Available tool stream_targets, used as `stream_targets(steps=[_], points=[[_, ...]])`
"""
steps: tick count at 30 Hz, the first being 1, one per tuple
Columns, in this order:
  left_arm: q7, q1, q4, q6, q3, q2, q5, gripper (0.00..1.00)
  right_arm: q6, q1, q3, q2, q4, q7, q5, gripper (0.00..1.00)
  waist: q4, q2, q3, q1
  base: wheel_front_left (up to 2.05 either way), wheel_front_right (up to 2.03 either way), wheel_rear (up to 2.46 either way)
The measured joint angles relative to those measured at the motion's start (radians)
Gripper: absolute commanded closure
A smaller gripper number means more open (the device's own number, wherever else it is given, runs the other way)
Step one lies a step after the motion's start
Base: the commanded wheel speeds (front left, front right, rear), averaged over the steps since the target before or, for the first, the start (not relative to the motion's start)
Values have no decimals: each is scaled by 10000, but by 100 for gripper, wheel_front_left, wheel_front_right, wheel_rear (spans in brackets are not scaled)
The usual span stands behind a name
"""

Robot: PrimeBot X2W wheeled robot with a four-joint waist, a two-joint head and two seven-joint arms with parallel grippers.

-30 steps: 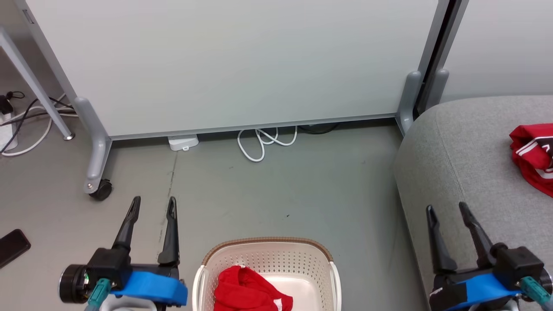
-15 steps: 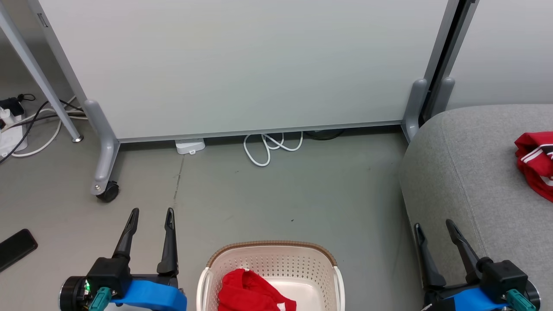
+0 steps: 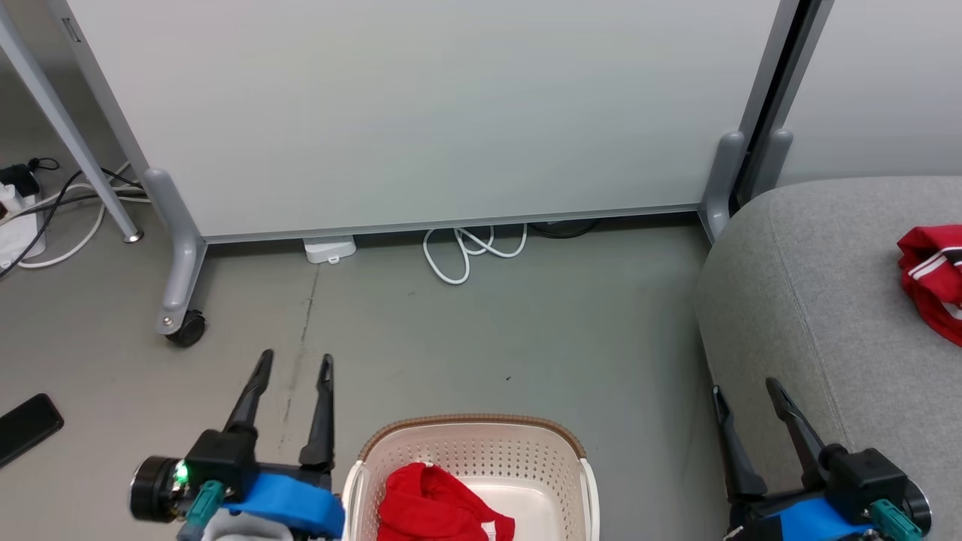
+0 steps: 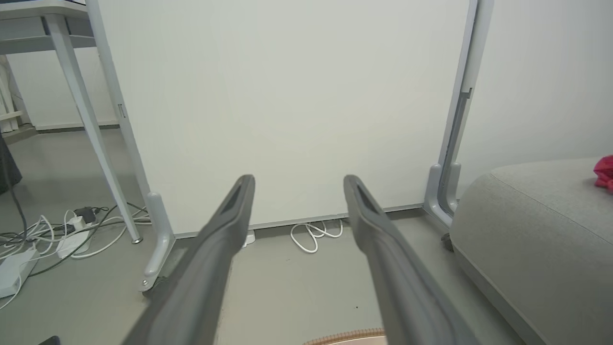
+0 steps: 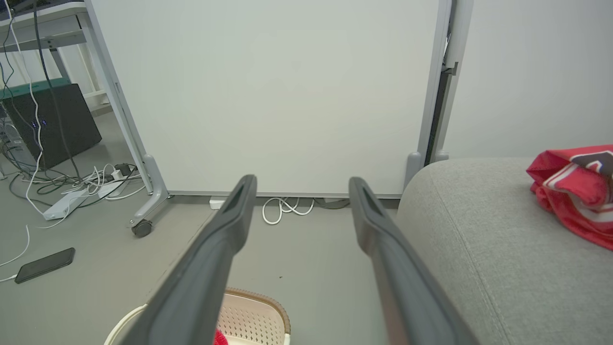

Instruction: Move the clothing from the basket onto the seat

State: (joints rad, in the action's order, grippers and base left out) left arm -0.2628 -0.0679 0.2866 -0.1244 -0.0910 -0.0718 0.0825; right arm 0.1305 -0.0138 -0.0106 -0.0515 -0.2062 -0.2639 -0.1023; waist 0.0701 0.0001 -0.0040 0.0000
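Note:
A crumpled red shirt [image 3: 436, 509] lies in the cream basket [image 3: 470, 451] with a brown rim, at the bottom middle of the head view. A second red shirt [image 3: 934, 274] with white stripes rests on the grey seat [image 3: 827, 293] at the right; it is also on the seat [image 5: 479, 239] as the shirt [image 5: 574, 187] in the right wrist view. My left gripper [image 3: 294, 362] is open and empty, just left of the basket. My right gripper [image 3: 744, 389] is open and empty, at the seat's left edge. The basket rim [image 5: 258, 297] shows below the right fingers.
A pale grey wheeled partition panel [image 3: 421, 113] stands across the back, its caster [image 3: 184, 328] at the left. White cable loops [image 3: 470, 248] lie under it. A dark phone [image 3: 26, 427] lies on the floor at the left, near power strips and cords [image 3: 30, 203].
My left gripper has moved right and forward, closer to the basket. My right gripper has drawn back and lower in view. The head view shifted a little.

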Motion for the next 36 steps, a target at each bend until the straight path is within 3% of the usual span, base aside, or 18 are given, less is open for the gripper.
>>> stream_targets(steps=[2,15,24,36], points=[[0,-123,107,-4,-138,-31,2,0,0,55,-29,2,17,0,67,0,-27,0,36,1,0,0,0],[-2,-3582,2744,-46,-3931,-1342,610,0,0,1882,-428,-424,562,0,222,0,-668,0,1831,3,0,0,0],[-2,-5354,4803,-46,-6025,-1639,1060,0,0,3056,-616,-589,901,0,199,0,-1160,0,3518,3,0,0,0],[721,-7899,7632,-48,-9873,-1741,1914,0,0,4516,-943,-612,1580,0,121,0,-1933,-1,6136,3,0,0,0]])
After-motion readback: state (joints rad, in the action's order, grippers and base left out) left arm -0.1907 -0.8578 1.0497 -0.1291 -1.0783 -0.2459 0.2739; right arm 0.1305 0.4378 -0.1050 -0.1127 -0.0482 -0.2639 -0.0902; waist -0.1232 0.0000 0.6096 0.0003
